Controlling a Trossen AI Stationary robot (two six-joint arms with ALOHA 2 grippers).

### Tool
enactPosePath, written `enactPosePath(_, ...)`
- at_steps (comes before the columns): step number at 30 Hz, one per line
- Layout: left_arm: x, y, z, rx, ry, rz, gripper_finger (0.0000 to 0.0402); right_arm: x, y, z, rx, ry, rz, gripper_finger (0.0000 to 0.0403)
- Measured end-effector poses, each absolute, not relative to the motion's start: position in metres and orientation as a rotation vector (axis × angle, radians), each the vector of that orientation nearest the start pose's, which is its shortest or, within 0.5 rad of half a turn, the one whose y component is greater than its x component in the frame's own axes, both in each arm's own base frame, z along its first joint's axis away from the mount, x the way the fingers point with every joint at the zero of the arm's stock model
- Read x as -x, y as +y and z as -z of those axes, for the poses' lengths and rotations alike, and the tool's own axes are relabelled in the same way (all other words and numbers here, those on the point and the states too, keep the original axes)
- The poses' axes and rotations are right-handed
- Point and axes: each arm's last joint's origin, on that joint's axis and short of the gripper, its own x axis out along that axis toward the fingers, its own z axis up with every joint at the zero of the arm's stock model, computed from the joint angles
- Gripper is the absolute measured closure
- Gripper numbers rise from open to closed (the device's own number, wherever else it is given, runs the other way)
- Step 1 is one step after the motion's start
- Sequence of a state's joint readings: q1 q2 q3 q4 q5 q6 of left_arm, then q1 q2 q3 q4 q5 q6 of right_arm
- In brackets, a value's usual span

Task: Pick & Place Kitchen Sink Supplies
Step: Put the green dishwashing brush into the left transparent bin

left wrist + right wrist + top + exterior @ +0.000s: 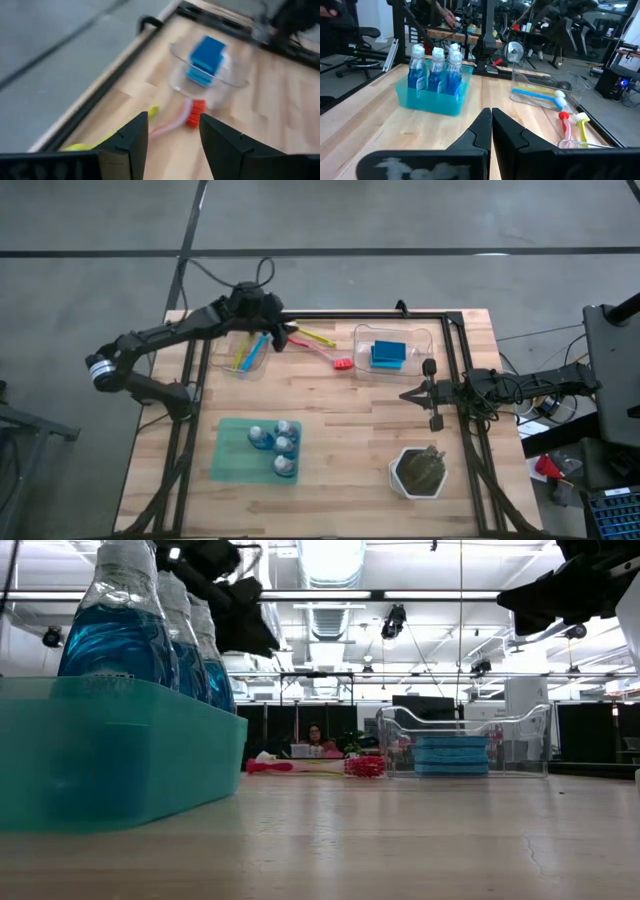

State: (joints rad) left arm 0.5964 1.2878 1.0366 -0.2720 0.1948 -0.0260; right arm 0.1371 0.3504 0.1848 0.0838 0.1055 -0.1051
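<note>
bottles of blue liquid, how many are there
4, clustered in the green tray near the table's front left: bottles at and. None seems hidden from above.

No text can be read for certain anywhere. The nearest bottle (118, 625) in the low view carries a pale embossed band just above the bin (120, 755) rim, but its letters are too faint to make out.
</note>
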Motion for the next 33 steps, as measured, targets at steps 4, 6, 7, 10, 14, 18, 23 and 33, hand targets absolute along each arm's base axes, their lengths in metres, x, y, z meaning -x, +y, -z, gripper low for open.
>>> enactPosePath(4, -0.257, 0.165, -0.305, 0.193, 0.585, -0.297, 0.0234, -0.119, 0.013, -0.205, 0.116, 0.079, -0.036, 0.0394)
enactPosePath(6, -0.267, 0.172, -0.301, 0.164, 0.641, -0.271, 0.0234, -0.119, 0.013, -0.205, 0.115, 0.079, -0.036, 0.0394)
enactPosePath(7, -0.272, 0.175, -0.299, 0.151, 0.666, -0.260, 0.0234, -0.119, 0.013, -0.205, 0.117, 0.079, -0.036, 0.0394)
enactPosePath(10, -0.287, 0.186, -0.291, 0.111, 0.726, -0.246, 0.0234, -0.119, 0.013, -0.205, 0.115, 0.079, -0.036, 0.0394)
enactPosePath(14, -0.305, 0.201, -0.280, 0.079, 0.784, -0.309, 0.0234, -0.119, 0.013, -0.205, 0.115, 0.079, -0.036, 0.0394)
enactPosePath(18, -0.322, 0.213, -0.263, 0.082, 0.828, -0.314, 0.0234, -0.119, 0.013, -0.205, 0.116, 0.079, -0.036, 0.0394)
enactPosePath(23, -0.340, 0.227, -0.238, 0.098, 0.890, -0.347, 0.0234, -0.119, 0.013, -0.205, 0.116, 0.079, -0.036, 0.0394)
enactPosePath(33, -0.364, 0.244, -0.187, 0.089, 1.027, -0.399, 0.0234, -0.119, 0.013, -0.205, 0.115, 0.079, -0.035, 0.0394)
